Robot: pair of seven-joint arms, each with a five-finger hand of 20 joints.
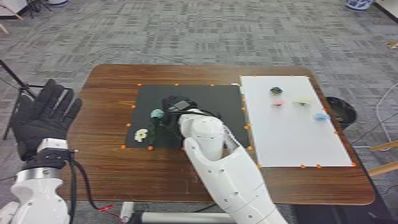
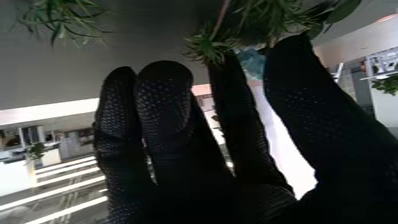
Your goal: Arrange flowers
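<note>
My left hand (image 1: 46, 117) is held upright off the table's left edge, its fingers straight and spread. Over the black mat (image 1: 209, 92) is my right hand (image 1: 180, 104), right beside a teal flower (image 1: 157, 114). Below that bloom, on the mat, a cream flower (image 1: 140, 134) can be seen. In the right wrist view the fingers of my right hand (image 2: 173, 115) are straight, with green leaves (image 2: 209, 47) and a reddish stem (image 2: 221, 17) at the tips. A blue-green bloom (image 2: 252, 64) appears between thumb and finger; whether they touch it is unclear.
On the right, a white board (image 1: 298, 142) carries a dark flower (image 1: 276, 90), a pink one (image 1: 278, 102), a pale yellow one (image 1: 303, 100) and a blue one (image 1: 321, 117). Small orange markers edge the mat and board. A dark bin (image 1: 342, 119) stands beyond the table's right edge.
</note>
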